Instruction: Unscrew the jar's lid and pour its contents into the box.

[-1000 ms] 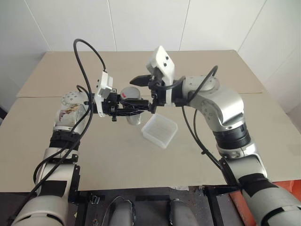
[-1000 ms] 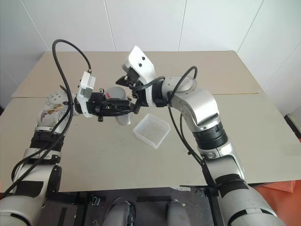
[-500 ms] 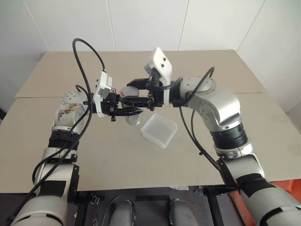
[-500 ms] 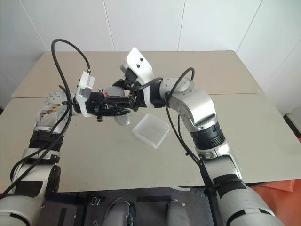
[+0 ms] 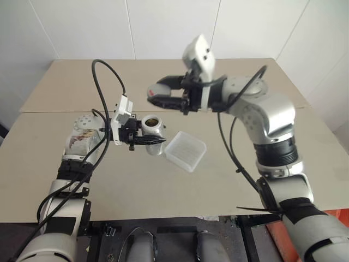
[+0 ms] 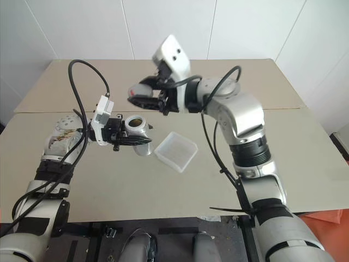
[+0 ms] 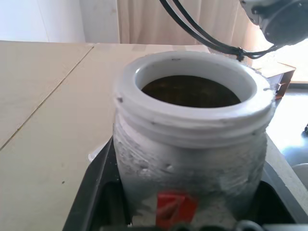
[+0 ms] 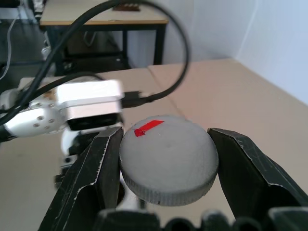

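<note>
**Lid's off, now the jar has to tip toward the box**

Next up, as we read it, is the pour. The jar (image 5: 153, 126) sits left of centre in the head view, upright with its mouth up, clamped between the left gripper (image 5: 146, 140) fingers. The box (image 5: 185, 151) lies on the counter (image 5: 229, 180) just to the jar's right and a bit lower in frame, so the left arm is the nearer one and should tip rightward. The right gripper (image 5: 163, 100), upper centre, has its fingers pinched on the lid (image 8: 167, 160). Count: one jar, one lid, one box. We can't make out the contents in the dark interior.
</note>
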